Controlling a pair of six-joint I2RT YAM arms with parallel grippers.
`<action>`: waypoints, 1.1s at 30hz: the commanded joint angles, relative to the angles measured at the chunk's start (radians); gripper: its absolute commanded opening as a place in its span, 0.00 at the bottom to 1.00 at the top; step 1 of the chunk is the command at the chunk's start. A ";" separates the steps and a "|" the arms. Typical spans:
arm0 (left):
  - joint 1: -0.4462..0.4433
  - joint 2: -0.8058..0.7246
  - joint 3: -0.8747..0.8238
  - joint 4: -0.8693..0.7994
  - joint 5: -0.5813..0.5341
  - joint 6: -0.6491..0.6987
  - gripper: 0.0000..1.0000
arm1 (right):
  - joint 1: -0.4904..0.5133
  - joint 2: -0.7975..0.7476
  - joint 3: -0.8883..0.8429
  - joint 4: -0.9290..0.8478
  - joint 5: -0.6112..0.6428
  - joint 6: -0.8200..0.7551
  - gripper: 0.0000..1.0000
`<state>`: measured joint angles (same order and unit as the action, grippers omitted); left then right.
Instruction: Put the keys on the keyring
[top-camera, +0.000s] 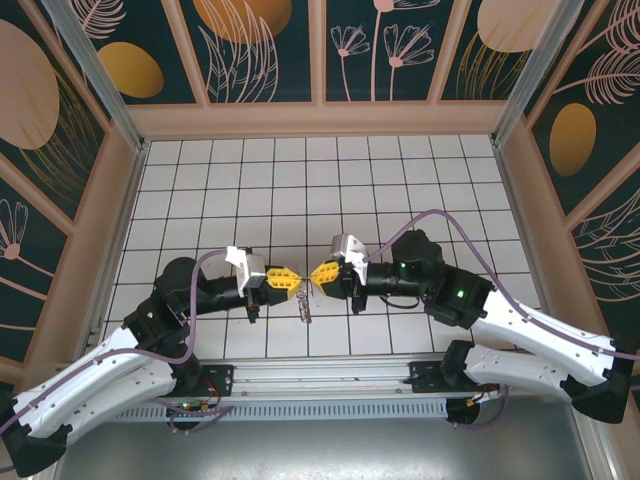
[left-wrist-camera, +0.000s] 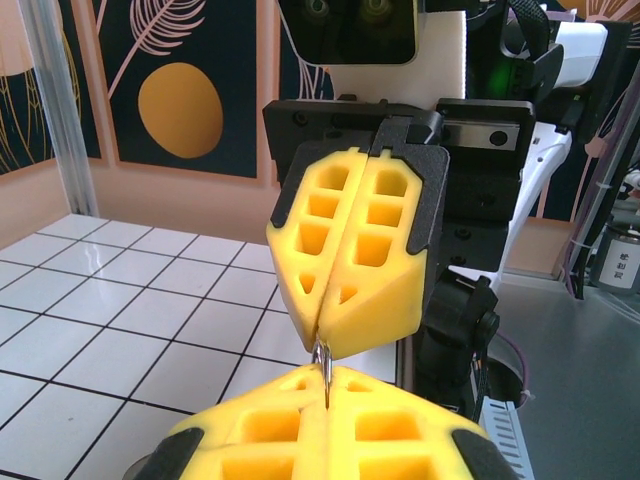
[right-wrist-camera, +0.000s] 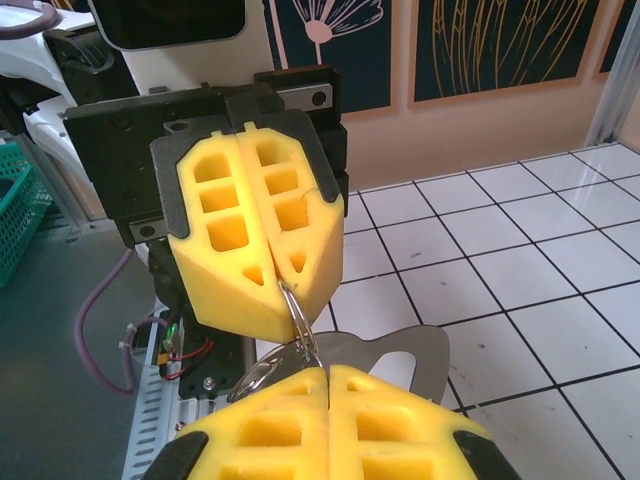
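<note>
My left gripper (top-camera: 291, 280) and right gripper (top-camera: 318, 274) meet tip to tip above the white tiles, both shut. A thin metal keyring (right-wrist-camera: 300, 320) runs between them. It comes out of the seam of the left gripper (right-wrist-camera: 288, 296) and reaches the tips of the right gripper (right-wrist-camera: 328, 372). In the left wrist view the keyring (left-wrist-camera: 325, 372) enters both the left gripper (left-wrist-camera: 326, 388) and the right gripper (left-wrist-camera: 322, 342). A flat grey key (right-wrist-camera: 400, 350) with a cut-out sits just under the right fingertips, partly hidden. A second small ring (right-wrist-camera: 250, 372) hangs beside it. The key (top-camera: 307, 305) dangles below the tips.
Patterned wall panels (top-camera: 320, 50) enclose the tiled floor (top-camera: 320, 190) on three sides. A metal rail (top-camera: 320, 375) with the arm bases runs along the near edge. A green basket (right-wrist-camera: 15, 200) stands off the table's edge.
</note>
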<state>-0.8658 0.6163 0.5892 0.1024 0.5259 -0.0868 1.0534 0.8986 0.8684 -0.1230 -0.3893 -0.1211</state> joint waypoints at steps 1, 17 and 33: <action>-0.001 -0.018 0.017 0.100 0.034 -0.007 0.00 | -0.031 0.021 -0.002 0.008 -0.007 0.017 0.00; -0.001 -0.020 -0.012 0.151 0.048 -0.018 0.00 | -0.046 0.101 0.013 0.058 -0.130 0.011 0.00; -0.001 -0.038 -0.011 0.160 0.070 -0.019 0.00 | -0.099 0.076 -0.057 0.168 -0.186 0.042 0.00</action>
<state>-0.8619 0.5983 0.5671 0.1390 0.5228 -0.0879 0.9844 0.9894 0.8406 -0.0177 -0.5827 -0.1055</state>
